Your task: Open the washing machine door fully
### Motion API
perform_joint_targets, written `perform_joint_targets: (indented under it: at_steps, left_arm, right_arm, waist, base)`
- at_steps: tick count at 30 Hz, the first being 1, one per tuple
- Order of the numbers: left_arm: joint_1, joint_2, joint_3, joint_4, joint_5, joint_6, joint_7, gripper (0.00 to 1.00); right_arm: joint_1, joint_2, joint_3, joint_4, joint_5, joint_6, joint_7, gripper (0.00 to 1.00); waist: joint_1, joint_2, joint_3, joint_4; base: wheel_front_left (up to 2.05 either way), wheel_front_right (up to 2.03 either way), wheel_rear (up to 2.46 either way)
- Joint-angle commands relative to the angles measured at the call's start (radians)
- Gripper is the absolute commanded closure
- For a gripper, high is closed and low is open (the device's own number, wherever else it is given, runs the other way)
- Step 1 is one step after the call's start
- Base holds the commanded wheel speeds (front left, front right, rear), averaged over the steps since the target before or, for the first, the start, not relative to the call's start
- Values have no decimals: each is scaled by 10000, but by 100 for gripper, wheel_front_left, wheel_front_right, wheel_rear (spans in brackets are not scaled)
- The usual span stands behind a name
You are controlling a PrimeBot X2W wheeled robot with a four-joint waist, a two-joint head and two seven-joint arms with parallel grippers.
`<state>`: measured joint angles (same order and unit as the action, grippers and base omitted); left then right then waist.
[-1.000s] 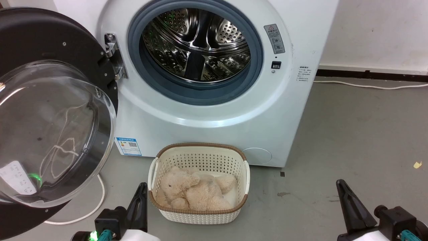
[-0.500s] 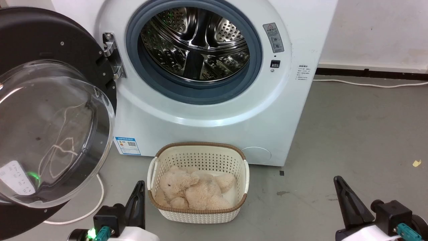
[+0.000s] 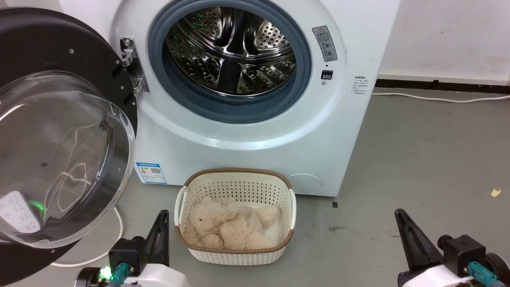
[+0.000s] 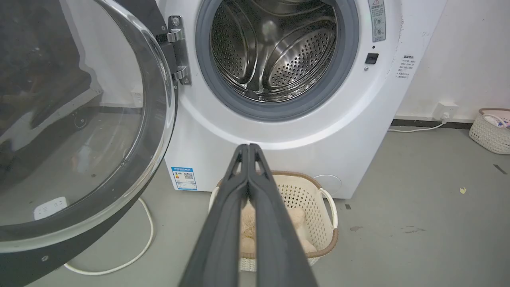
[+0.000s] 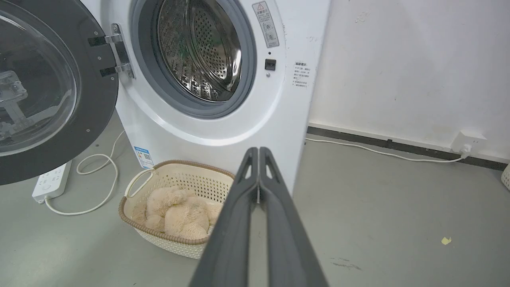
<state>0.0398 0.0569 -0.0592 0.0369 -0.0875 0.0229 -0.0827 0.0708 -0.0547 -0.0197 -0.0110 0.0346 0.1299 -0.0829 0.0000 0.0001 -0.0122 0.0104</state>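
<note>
The white washing machine stands ahead with its steel drum exposed inside the grey gasket. Its black washing machine door is swung wide open to the left on a metal hinge, the clear glass bowl bulging toward me. My left gripper sits low at the lower left, shut and holding nothing, beside the basket and apart from the door. At the lower right my right gripper is also shut and empty, away from the machine. Both wrist views show the fingers pressed together, left gripper and right gripper.
A cream laundry basket holding a beige plush toy stands on the grey floor before the machine. A white cable loops under the door, with a power strip beside it. Another basket sits by the right wall.
The whole head picture has shifted slightly, so the camera moved. Both grippers have stayed about where they were. The door stands as before.
</note>
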Motion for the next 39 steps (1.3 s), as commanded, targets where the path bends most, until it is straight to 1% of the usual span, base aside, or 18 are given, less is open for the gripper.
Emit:
perform_joint_targets:
  at_steps: [1, 39]
  left_arm:
    - [-151, -1, 46, -50, 116, -53, 60, 100]
    - [-398, -66, 592, -369, 875, -229, 827, 100]
  right_arm:
    - [-237, 32, 32, 21, -51, 6, 58, 100]
    - [-708, 45, 197, 110, -346, 8, 829, 100]
  waist:
    - [0, -1, 5, -4]
    - [0, -1, 122, -104]
  base:
    - [0, 0, 0]
    - [0, 0, 0]
